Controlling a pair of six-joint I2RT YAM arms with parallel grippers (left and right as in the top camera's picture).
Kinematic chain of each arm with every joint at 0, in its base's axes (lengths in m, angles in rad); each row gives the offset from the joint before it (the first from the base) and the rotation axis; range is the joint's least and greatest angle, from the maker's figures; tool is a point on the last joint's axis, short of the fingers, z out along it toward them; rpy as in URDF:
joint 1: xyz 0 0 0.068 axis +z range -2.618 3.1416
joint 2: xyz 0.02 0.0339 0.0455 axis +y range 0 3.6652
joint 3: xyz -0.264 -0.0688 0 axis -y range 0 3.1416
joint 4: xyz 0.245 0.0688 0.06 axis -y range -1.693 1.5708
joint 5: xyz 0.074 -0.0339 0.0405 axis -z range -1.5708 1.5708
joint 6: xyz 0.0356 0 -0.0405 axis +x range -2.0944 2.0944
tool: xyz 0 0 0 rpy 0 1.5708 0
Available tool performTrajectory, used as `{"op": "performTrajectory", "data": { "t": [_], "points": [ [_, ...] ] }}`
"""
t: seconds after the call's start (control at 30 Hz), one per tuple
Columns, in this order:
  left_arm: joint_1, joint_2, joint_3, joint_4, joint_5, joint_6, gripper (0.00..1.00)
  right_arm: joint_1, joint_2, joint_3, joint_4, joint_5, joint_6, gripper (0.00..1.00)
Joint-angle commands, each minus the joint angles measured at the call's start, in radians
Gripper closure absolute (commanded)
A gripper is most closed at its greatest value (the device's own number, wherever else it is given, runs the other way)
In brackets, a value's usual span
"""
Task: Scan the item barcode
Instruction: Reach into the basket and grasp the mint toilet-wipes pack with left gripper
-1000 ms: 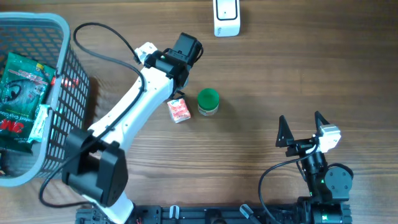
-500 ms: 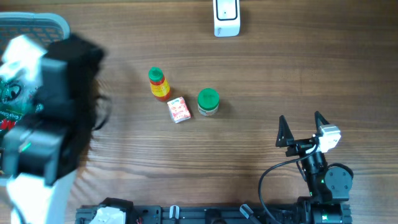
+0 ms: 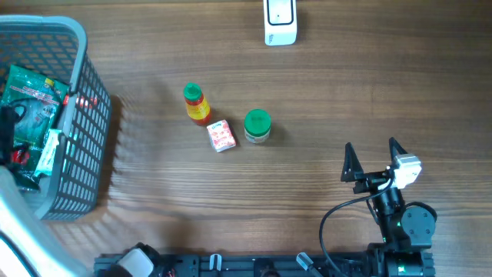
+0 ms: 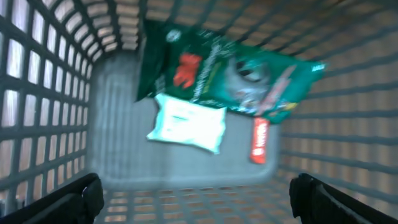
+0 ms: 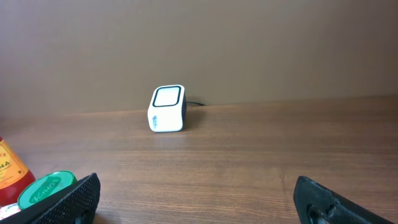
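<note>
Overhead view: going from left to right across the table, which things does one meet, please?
grey basket → sauce bottle → small red carton → green-lidded jar → white scanner → right gripper

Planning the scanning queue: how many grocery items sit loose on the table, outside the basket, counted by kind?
Sauce bottle: 1
Small carton: 1
Green-lidded jar: 1
Total: 3

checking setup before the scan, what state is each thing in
grey plastic basket: upright, holding packets
green foil snack bag: lying in basket
green-capped red sauce bottle: upright, capped
green-lidded jar: upright, lid on
small red-white carton: on table
white box scanner: standing, untouched
left gripper: open, empty, facing into basket
right gripper: open, empty
</note>
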Motion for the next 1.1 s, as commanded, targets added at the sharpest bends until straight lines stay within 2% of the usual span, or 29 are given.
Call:
{"op": "performTrajectory", "data": {
  "t": [0.0, 0.2, 0.37, 0.47, 0.6, 1.07],
  "points": [
    [0.063, 0.126, -0.013, -0.019, 0.098, 0.138, 0.04, 0.005, -0.003, -0.001, 0.003, 0.018, -0.02, 0.0],
    [0.047, 0.341, -0.021, 0.033, 0.15, 0.203, 0.0, 0.005, -0.003, -0.001, 0.003, 0.018, -0.02, 0.0],
    [0.009, 0.453, -0.021, 0.134, 0.173, 0.203, 0.06, 0.005, -0.003, -0.001, 0.003, 0.018, -0.02, 0.0],
    [-0.018, 0.49, -0.021, 0.168, 0.172, 0.201, 0.07, 0.005, -0.003, -0.001, 0.003, 0.018, -0.02, 0.0],
    [-0.06, 0.55, -0.021, 0.198, 0.126, 0.134, 0.06, 0.005, -0.003, -0.001, 0.003, 0.018, -0.02, 0.0],
    [-0.084, 0.76, -0.021, 0.26, 0.067, 0.127, 0.06, 0.005, -0.003, -0.001, 0.003, 0.018, -0.02, 0.0]
  ]
}}
